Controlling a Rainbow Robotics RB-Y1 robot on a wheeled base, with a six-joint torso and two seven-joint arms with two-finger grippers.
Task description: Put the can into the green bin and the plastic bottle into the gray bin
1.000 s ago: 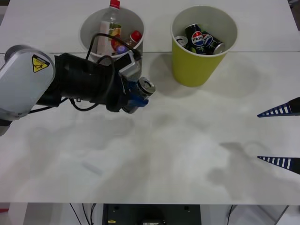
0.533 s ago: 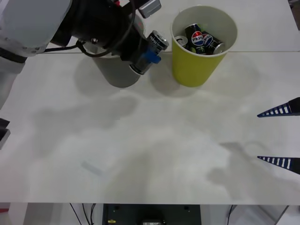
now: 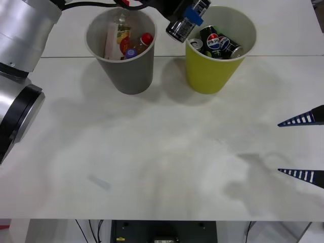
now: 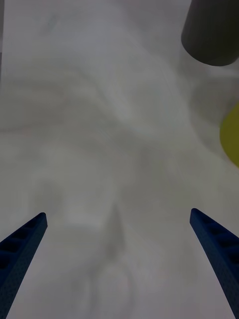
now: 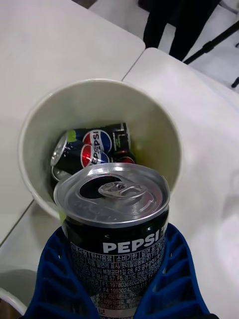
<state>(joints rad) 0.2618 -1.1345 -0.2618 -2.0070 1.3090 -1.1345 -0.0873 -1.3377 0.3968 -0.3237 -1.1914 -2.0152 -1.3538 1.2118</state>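
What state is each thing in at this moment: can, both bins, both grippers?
can: gripped, held in the air at the green bin's rim
green bin: upright, cans already lying inside
gray bin: upright, bottles inside
left gripper: shut on the can, up by the green bin
right gripper: open, waiting at the table's right edge

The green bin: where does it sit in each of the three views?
Front view: the green bin stands upper middle, right of the gray bin.
Left wrist view: its pale rim sits behind the held can.
Right wrist view: a yellow-green sliver at one edge.
Shared landmark: the gray bin.
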